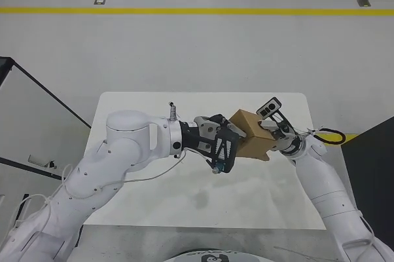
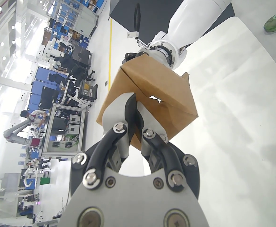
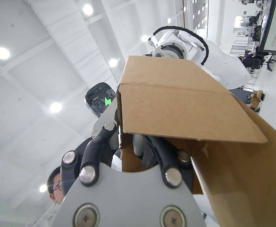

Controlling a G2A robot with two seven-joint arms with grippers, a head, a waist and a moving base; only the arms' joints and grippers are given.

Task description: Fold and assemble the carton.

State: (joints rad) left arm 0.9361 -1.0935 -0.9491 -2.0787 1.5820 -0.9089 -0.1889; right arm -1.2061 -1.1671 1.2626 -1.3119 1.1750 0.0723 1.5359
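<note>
Carton (image 1: 252,133) is tilted above the surface (image 1: 184,196), long axis diagonal, arm to arm. Right claw (image 3: 126,138) clamped on one wall. Left claw (image 2: 132,100) pinched together at the opposite end.

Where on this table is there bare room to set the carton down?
Bare: the near table stretch between both arms, and the far strip beyond the carton. Crowded: the middle, where the left gripper and right gripper flank the carton.
</note>
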